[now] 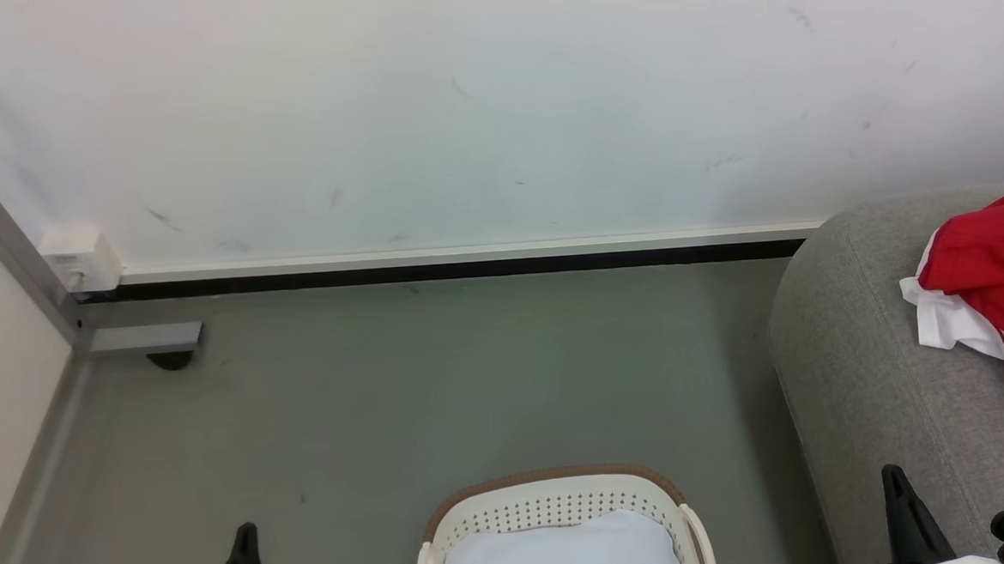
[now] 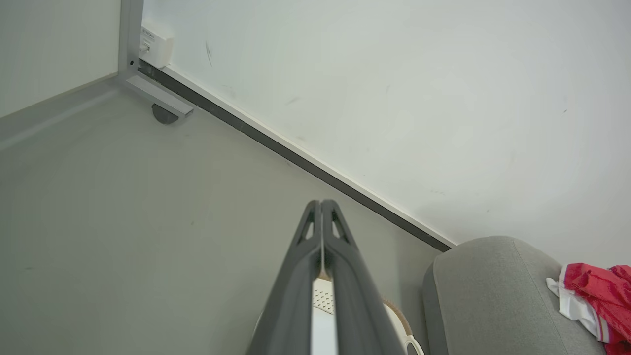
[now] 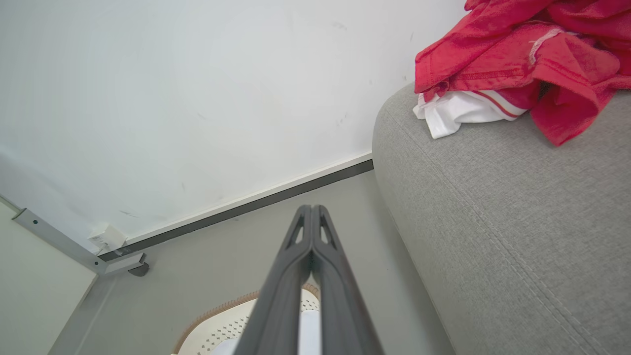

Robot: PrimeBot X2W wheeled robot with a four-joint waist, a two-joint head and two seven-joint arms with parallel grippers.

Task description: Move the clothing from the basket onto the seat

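1. The clothing (image 3: 517, 54) lies in a crumpled red-and-white heap on the seat (image 3: 493, 222), near its rounded arm. That is where the task wants it, so I judge the move done or nearly so.
2. The basket (image 1: 555, 484) stands on the floor (image 1: 387, 391) near the seat's arm, likely placed so that only a short carry links the 2. The part of its inside that I can see holds a pale pad (image 1: 563, 554).
3. The left pincer (image 2: 321, 207) is closed, its 2 fingers pressed together on nothing. It hangs left of the basket, well apart from the clothing.
4. The right pincer (image 3: 311, 209) is also closed and empty. It hangs right of the basket, beside the seat's arm. The clothing lies ahead and to its right, up on the seat, apart from the fingertips.
5. Both pincers are held low, 1 on each side of the basket, which looks to me like a resting pose rather than a reach.
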